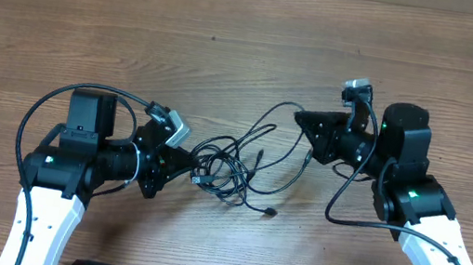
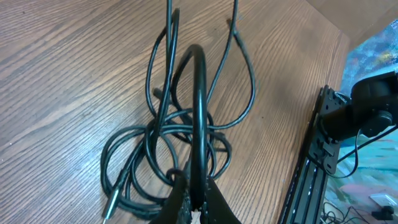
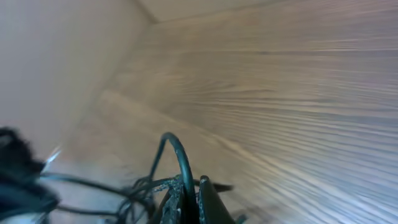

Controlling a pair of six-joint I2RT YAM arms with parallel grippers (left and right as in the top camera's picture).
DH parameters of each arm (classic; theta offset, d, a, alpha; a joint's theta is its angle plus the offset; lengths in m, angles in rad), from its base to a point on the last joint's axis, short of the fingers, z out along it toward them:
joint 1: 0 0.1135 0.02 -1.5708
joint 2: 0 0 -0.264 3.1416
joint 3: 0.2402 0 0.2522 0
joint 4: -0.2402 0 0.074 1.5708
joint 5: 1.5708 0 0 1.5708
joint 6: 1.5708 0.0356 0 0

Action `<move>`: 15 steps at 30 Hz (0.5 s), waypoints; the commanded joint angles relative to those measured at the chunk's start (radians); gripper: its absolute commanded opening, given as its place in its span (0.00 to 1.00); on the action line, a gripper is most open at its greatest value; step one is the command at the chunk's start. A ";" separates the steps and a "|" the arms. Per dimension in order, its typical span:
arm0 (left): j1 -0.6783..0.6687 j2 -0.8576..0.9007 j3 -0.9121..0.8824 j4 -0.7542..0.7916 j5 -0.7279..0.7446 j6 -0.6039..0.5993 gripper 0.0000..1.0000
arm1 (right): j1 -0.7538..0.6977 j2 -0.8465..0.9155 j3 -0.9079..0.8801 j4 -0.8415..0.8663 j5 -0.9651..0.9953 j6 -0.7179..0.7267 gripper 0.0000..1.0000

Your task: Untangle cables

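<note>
The cables (image 1: 232, 165) hang in a loose tangle above the wooden counter (image 1: 233, 29), between the 2 arms. The left gripper (image 1: 187, 165) pinches a cord at the tangle's left edge (a loop arches up from its tips). The right gripper (image 1: 301, 118) pinches another at the upper right.
</note>
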 commanded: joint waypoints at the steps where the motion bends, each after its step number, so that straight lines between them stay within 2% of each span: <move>1: 0.000 -0.017 0.007 0.006 0.003 0.022 0.04 | -0.007 -0.006 0.014 0.009 -0.153 0.001 0.12; 3: 0.000 -0.017 0.007 0.007 0.003 0.023 0.04 | -0.007 -0.006 0.014 0.007 -0.182 0.000 0.24; 5: 0.000 -0.017 0.007 0.011 0.003 0.022 0.04 | -0.007 -0.006 0.014 0.006 -0.214 -0.001 0.47; 6: 0.000 -0.017 0.007 0.015 0.003 0.022 0.04 | -0.007 -0.006 0.014 0.006 -0.227 -0.005 0.63; 8: 0.000 -0.017 0.007 0.024 0.003 0.022 0.04 | -0.007 -0.006 0.014 0.006 -0.250 -0.006 0.84; 11: 0.000 -0.017 0.007 0.034 0.003 0.022 0.04 | -0.007 -0.006 0.014 -0.010 -0.251 -0.006 0.98; 15: 0.000 -0.017 0.007 0.038 0.003 0.022 0.04 | -0.007 -0.006 0.014 -0.062 -0.250 -0.006 1.00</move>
